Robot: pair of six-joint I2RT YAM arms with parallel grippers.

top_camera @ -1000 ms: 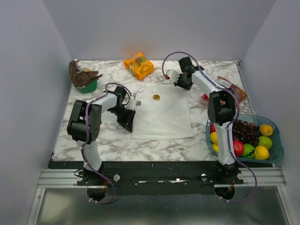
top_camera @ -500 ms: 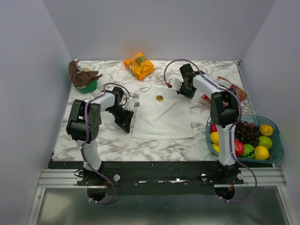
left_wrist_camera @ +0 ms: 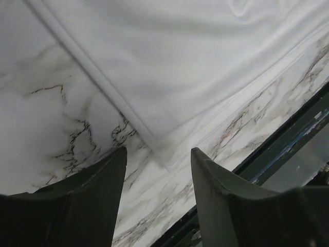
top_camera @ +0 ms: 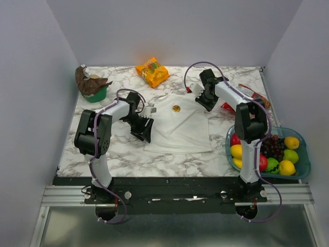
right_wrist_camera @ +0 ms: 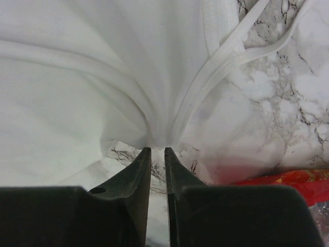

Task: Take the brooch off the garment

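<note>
Brooch [top_camera: 176,108] was still pinned far-middle on the garment [top_camera: 180,133], untouched, as the left gripper [left_wrist_camera: 157,154] had just sprung its jaws wide and empty over the left hem, the right gripper [right_wrist_camera: 158,150] nearly closed at bunched cloth, hold unclear.

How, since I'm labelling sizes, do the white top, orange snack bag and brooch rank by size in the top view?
1. white top, by far the largest
2. orange snack bag
3. brooch, a tiny disc on the top
</note>
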